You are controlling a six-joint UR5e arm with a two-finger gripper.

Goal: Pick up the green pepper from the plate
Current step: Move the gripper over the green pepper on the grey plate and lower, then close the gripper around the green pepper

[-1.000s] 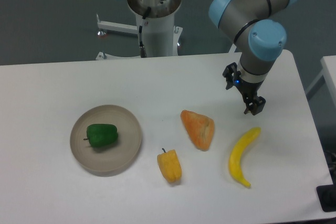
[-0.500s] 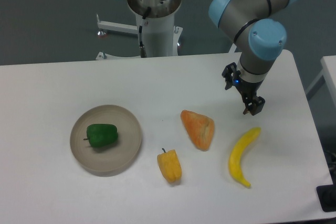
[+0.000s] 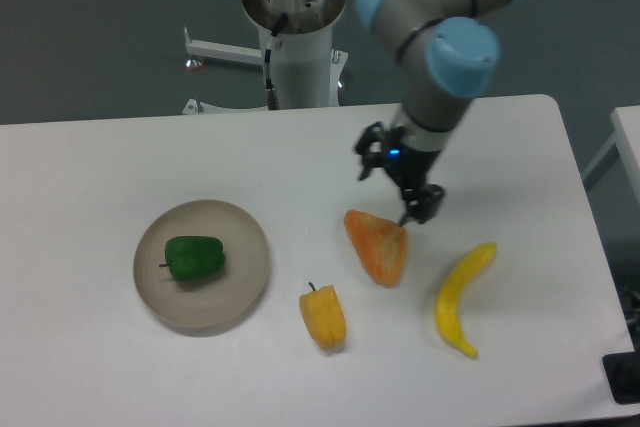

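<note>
Green pepper (image 3: 194, 258) on plate (image 3: 249, 285), unlabelled

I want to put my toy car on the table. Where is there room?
Lots of bare table left of and behind the plate, and along the right edge past the banana. It is crowded in the middle front: yellow pepper, orange piece and the gripper sit close together.
</note>
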